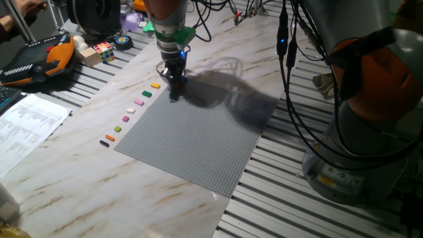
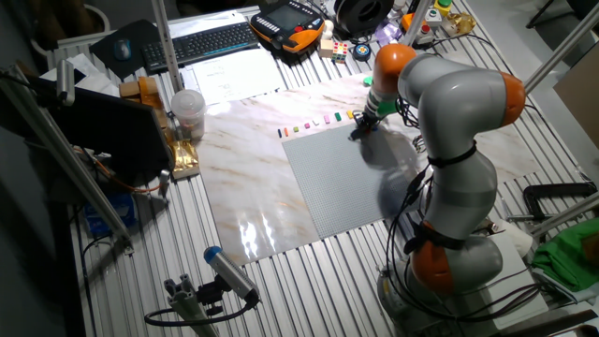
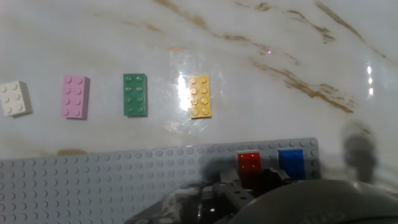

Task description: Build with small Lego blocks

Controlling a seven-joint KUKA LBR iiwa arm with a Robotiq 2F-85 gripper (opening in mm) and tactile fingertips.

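Hovering low over the far corner of the grey baseplate (image 1: 192,135), the gripper (image 1: 176,82) sits right above two bricks already seated on the studs there: a red brick (image 3: 249,164) and a blue brick (image 3: 291,161), side by side with a narrow gap between them, close to the baseplate's edge. The fingers are partly spread, though the fixed views are too small to show it. Off the baseplate, on the marble table (image 1: 79,178), the remaining blocks wait in a row running parallel to that edge: a yellow brick (image 3: 200,96) nearest the placed pair, then a green brick (image 3: 135,94), a pink brick (image 3: 74,96) and a white brick (image 3: 15,98), with a few more colours further along the line (image 1: 115,129) in the fixed view. The step in hand looks like the seating of the red brick, or the release just after it. A likely next move is a lift clear of the studs, then a shift off the baseplate to the yellow brick, which calls for a square, centred descent so the fingers straddle its narrow sides.
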